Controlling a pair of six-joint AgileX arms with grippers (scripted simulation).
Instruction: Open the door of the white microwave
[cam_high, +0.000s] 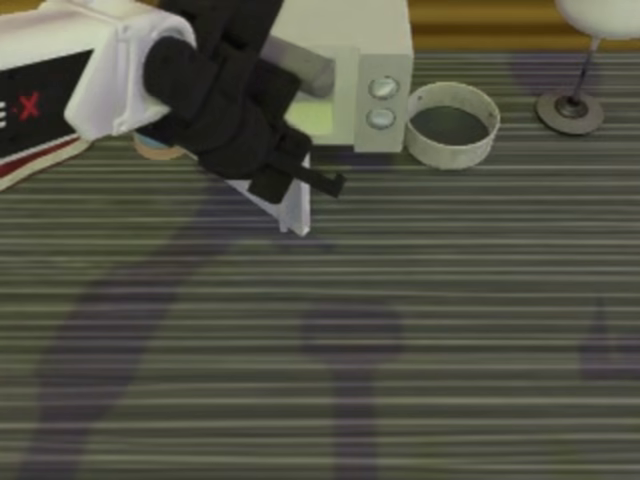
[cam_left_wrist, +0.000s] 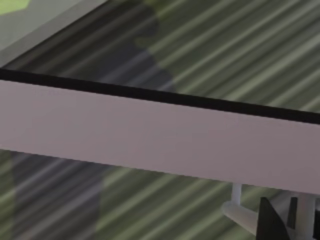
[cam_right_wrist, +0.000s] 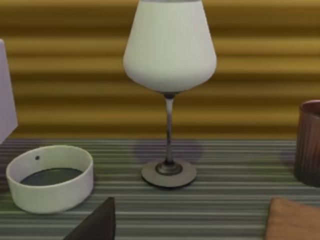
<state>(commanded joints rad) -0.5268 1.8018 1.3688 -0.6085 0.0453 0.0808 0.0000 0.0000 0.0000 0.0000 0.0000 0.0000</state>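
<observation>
Far left in the top view: left arm (cam_high: 200, 90) reaching across from the table's left edge, its bulk over the open front of the white microwave (cam_high: 375, 45); left gripper (cam_high: 325, 183) down at the free end of the door (cam_high: 297, 205), right where the thin handle should run, apparently clamped on it, though whether the fingers truly close cannot be told; wrist view filled by the door's top edge, handle bracket (cam_left_wrist: 237, 210) and dark fingertips (cam_left_wrist: 272, 222) at the corner. Door already swung well out, long axis pointing from hinge toward the table's near side, pale green interior (cam_high: 315, 118) exposed. Probably late in the swing; open striped table (cam_high: 320, 350) ahead for further travel. Rightward: knobs (cam_high: 382, 88), then ring-shaped bowl (cam_high: 452, 125) just beside the oven, clear of the door's arc; wine glass (cam_high: 570, 110) beyond. Right gripper seen only as a dark tip, state unclear, parked.
</observation>
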